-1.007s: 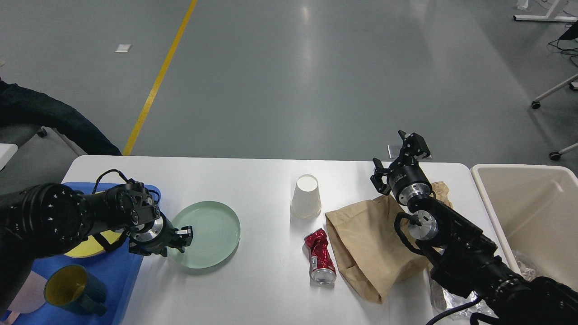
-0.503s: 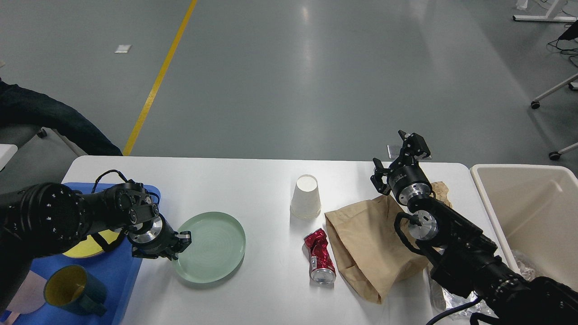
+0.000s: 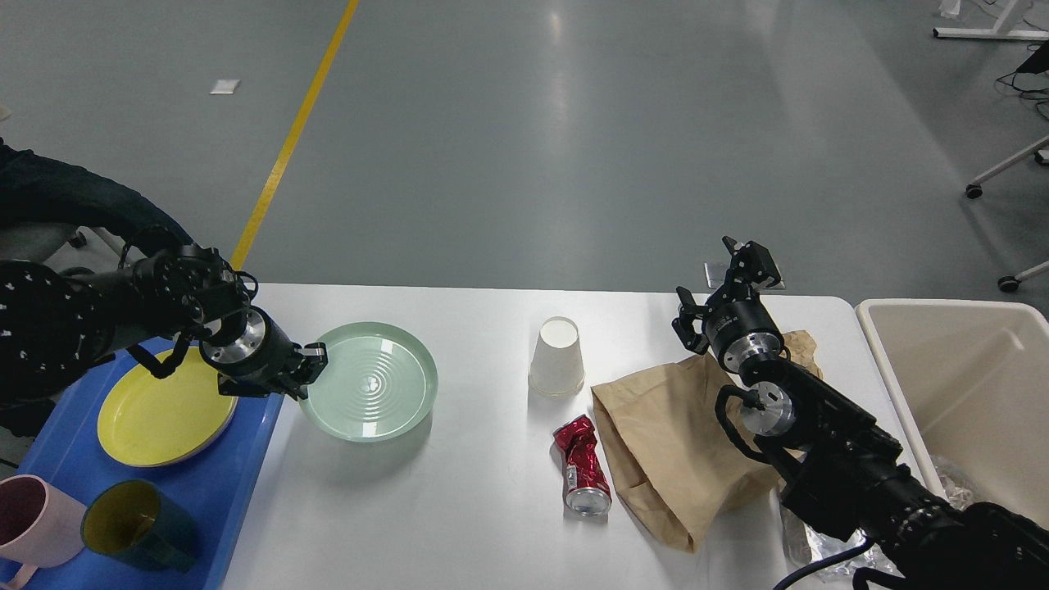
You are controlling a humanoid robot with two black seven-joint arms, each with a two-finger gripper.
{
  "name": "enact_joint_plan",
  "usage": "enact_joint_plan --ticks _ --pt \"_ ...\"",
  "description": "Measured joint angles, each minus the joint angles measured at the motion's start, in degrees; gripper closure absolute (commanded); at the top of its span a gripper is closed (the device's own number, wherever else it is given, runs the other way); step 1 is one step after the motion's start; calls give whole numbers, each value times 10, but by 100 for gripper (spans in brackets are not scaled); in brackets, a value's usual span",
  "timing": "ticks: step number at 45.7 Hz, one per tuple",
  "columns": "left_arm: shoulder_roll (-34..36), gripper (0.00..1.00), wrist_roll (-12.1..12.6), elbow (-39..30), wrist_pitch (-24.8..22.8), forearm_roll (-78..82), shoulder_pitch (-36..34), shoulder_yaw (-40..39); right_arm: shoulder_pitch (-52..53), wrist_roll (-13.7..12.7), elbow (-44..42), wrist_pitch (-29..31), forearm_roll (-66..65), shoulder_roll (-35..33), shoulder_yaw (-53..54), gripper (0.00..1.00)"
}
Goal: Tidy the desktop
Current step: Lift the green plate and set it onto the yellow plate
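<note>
Above the left part of the white desktop (image 3: 483,492), the left gripper (image 3: 310,366) is clenched on the near-left rim of a pale green glass plate (image 3: 369,381), which is lifted off the surface and tilted, its shadow falling on the desktop below it. Left of the plate, a blue tray (image 3: 205,500) overlaps the desktop's left edge and carries a yellow plate (image 3: 160,418), a dark mug with a yellow interior (image 3: 135,524) and a pink mug (image 3: 37,520). Right of the green plate, an upside-down white paper cup (image 3: 557,356) stands on the desktop; just nearer the camera than the cup lies a crushed red can (image 3: 582,467), beside a crumpled brown paper bag (image 3: 672,447). The right gripper (image 3: 711,283) hovers over the far end of the bag with its fingers spread apart, grasping nothing. Beyond the desktop's right edge sits a beige bin (image 3: 885,360).
</note>
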Motion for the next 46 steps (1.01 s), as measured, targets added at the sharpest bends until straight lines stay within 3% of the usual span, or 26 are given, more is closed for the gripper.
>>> enact_joint_plan --ticks 10,20,30,46 --pt "42 100 0 -1 -27 0 -33 0 0 0 0 0 0 0 0 0" --pt "137 100 13 21 -22 0 -21 2 0 0 0 0 0 0 0 0" --pt "205 100 15 68 -18 0 46 -17 0 0 0 0 0 0 0 0" --pt "196 100 15 196 -17 0 162 -43 0 0 0 0 -1 0 0 0"
